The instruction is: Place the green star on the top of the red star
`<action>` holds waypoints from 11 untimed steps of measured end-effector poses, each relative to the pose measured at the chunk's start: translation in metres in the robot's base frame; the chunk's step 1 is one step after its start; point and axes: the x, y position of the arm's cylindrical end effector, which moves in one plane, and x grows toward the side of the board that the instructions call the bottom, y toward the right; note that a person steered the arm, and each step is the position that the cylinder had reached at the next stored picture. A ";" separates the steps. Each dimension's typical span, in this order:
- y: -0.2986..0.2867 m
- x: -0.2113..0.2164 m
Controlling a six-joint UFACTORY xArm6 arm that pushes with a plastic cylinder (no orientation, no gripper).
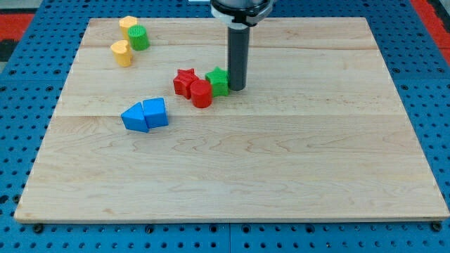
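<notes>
The green star point(217, 81) lies near the board's middle top. My tip point(237, 88) stands right against the green star's right side. The red star point(185, 81) lies a little to the left of the green star. A red round block point(201, 93) sits between them, slightly lower, touching both stars.
Two blue blocks point(145, 114) lie side by side to the lower left. At the top left are two yellow blocks point(128, 27) point(121, 53) and a green round block point(138, 37). The wooden board point(281, 176) rests on a blue pegboard.
</notes>
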 end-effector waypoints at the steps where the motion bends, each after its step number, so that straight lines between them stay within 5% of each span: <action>1: -0.041 -0.030; 2: -0.060 -0.078; 4: 0.032 0.001; 6: -0.042 0.015; 7: -0.040 -0.026; 9: -0.050 0.014; 11: -0.101 -0.065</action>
